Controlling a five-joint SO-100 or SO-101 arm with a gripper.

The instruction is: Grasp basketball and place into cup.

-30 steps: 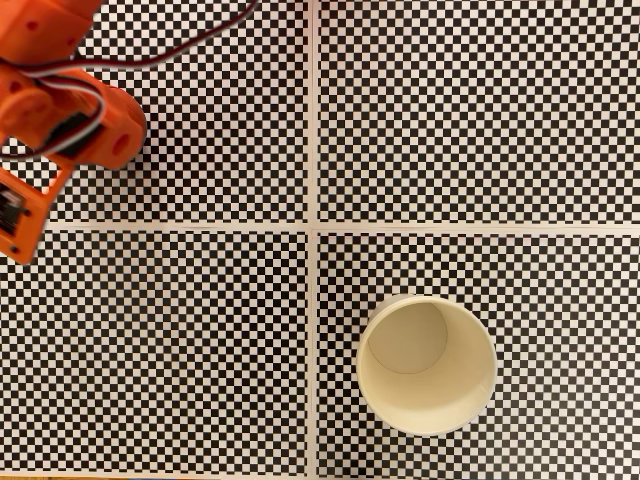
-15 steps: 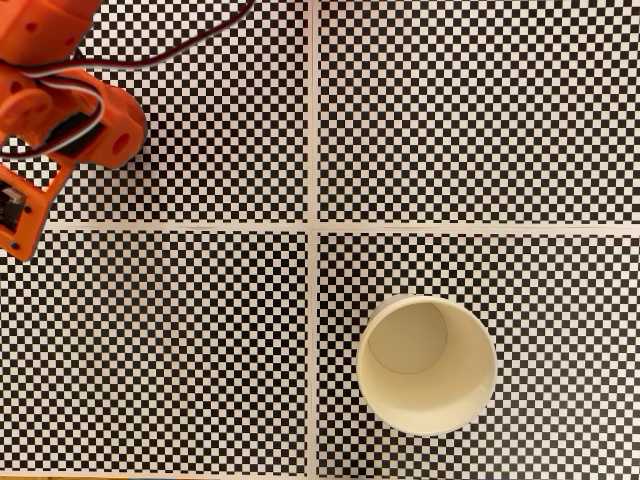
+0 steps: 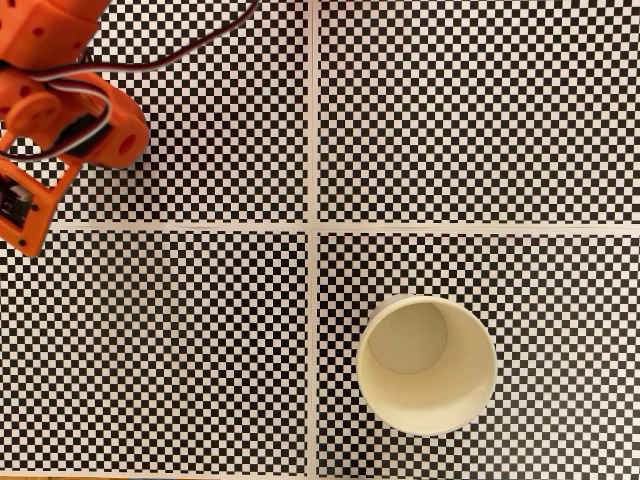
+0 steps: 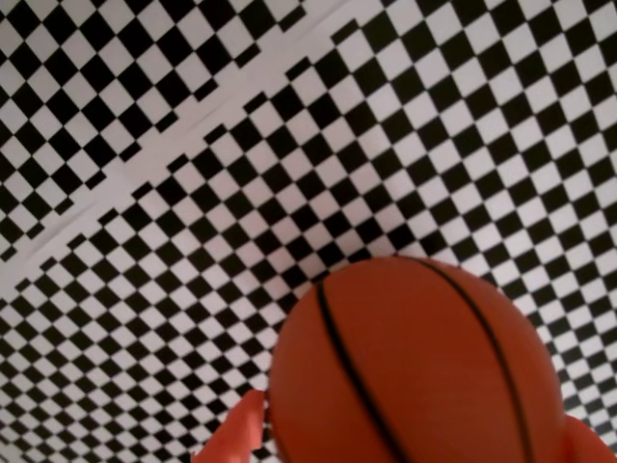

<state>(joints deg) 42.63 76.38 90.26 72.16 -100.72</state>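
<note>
One ball: you are seeing the basketball filling the lower centre of the wrist view, orange-red with two thin black seam lines curving across it.
Fingers: orange fingers are showing at the ball's lower left and lower right edges in the wrist view, pressing against both sides, so your gripper is clamping the basketball.
Ball's place: it is sitting between the fingers, with the checkered table spreading out behind it; in the fixed view the ball is not showing.
Arm: in the fixed view the orange arm is occupying the upper left corner of the frame, with dark and white cables looping over it and one dark cable running off toward the top edge.
Cup: the cup is standing upright in the lower right part of the fixed view, its mouth facing the camera and its pale inside showing nothing in it.
Arm and cup: they are sitting well apart, at opposite corners of the fixed view.
Table: black-and-white checks are covering it, with pale bare strips crossing near the middle of the fixed view; one such strip is running diagonally across the upper left of the wrist view.
</note>
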